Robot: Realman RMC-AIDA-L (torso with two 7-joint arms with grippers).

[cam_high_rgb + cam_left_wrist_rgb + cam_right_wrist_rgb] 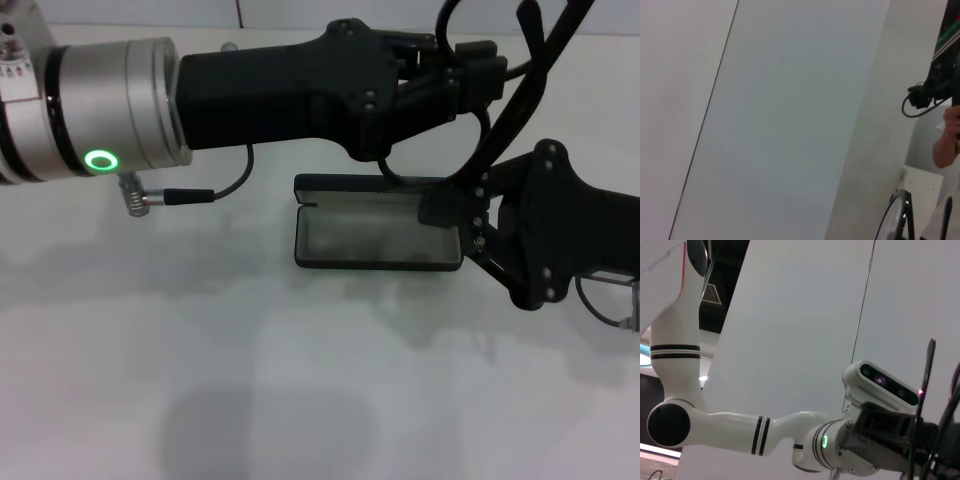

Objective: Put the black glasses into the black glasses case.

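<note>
Nearest us it's just bare table, nothing on it in front of the case. The case lies open and flat, grey lining up, lid standing at its back edge, and as far as we can see nothing's inside yet.

R gripper comes in from the right and is held high above the case's right end, well clear of it. Looks to us like it's there to hold the glasses along with L, but we can't tell whether it's actually clamped on them or just resting there.

L gripper hangs behind and above the case, reaching over from the left. The glasses aren't on the table. L wrist view catches a dark lens rim right at the cam's edge, and R wrist view shows a slim black rod that's prob a temple arm, so we reckon L is carrying them. Grip state on that one: can't tell either, the tip is all black loops of the glasses' frame.

So imo we're at the carry-and-lower step, not the release yet. Next move needs L to come forward and down over the lining, frame lined up w/ the case's long side and temples tucked clear of the rim and lid. Then let go low.
</note>
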